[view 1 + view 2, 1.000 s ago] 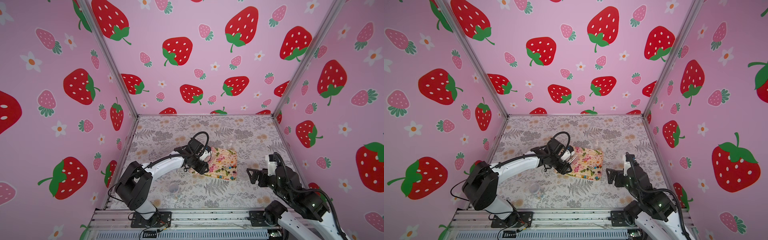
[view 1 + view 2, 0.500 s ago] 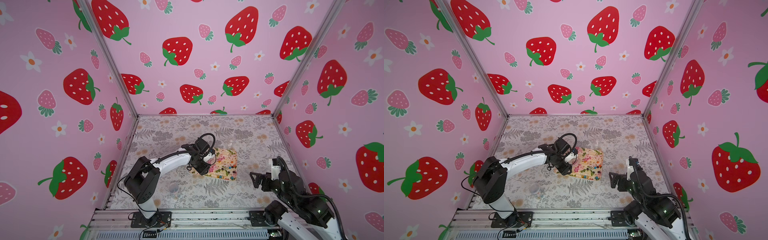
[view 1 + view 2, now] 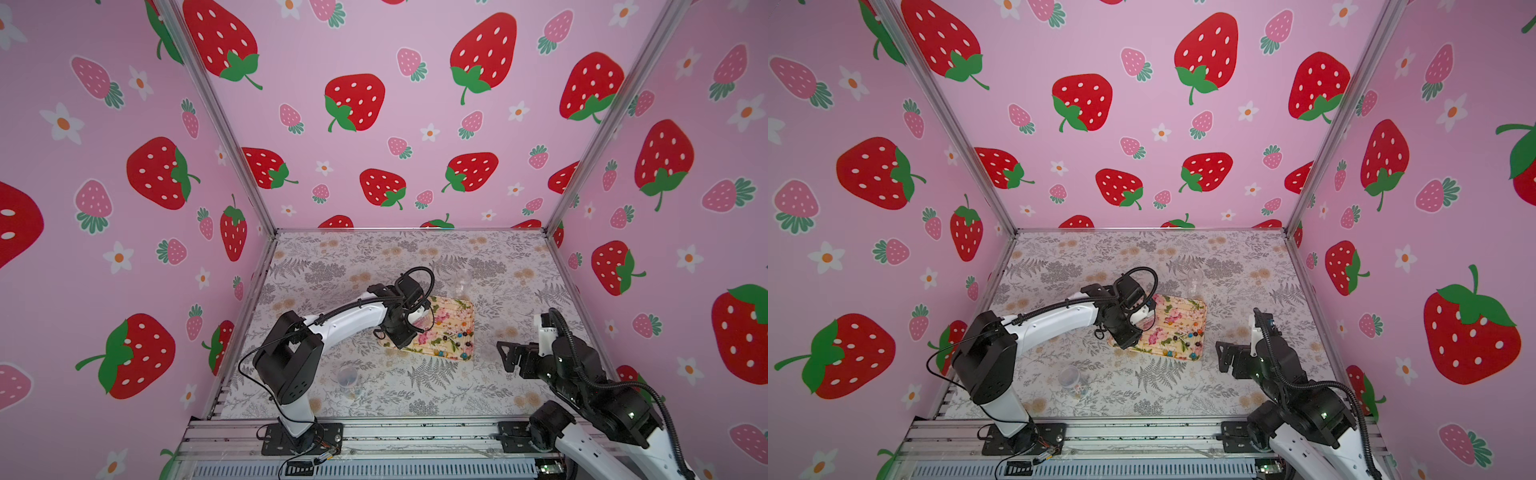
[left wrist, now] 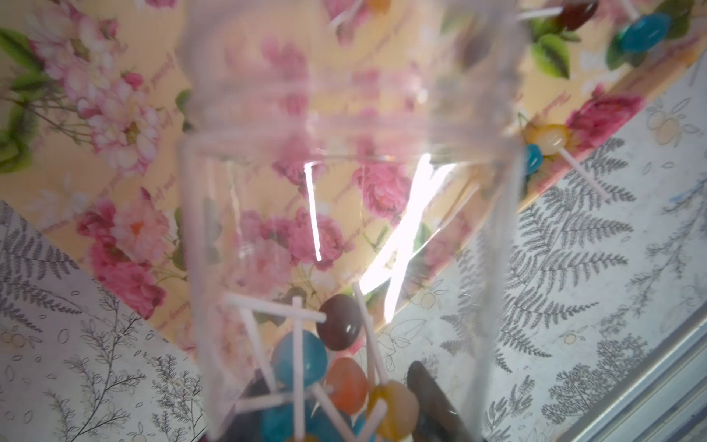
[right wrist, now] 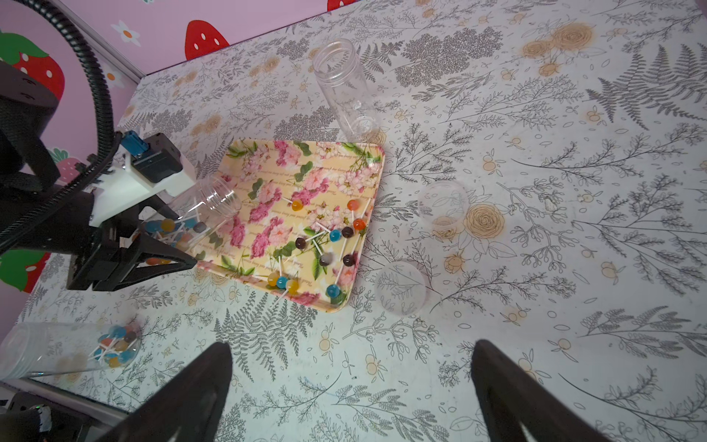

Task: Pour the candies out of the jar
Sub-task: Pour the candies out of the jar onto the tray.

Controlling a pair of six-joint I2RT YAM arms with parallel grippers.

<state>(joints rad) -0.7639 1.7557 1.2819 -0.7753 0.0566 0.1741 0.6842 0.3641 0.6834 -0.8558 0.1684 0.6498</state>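
Right wrist view: the jar [image 5: 202,208] was tipped on its side in the clenched left jaws, its open mouth over the left edge of the tray [image 5: 377,164]. Some candies [image 5: 333,235] were bunched at the jar's base, and more lay loose on the tray toward its near-right corner. An empty jar [image 5: 340,84] stood just beyond the tray's far edge. Two clear lids [image 5: 399,287] lay on the counter [image 5: 574,229] just right of the tray. A third jar [image 5: 65,350] holding sweets sat near the counter's near-left corner. The counter's far and right stretches lay bare. In a top view, the left arm [image 3: 349,320] reached forward from the near edge, wrist bent down. The right arm [image 3: 582,374] crouched by the near-right corner, its jaws spread wide and holding nothing.
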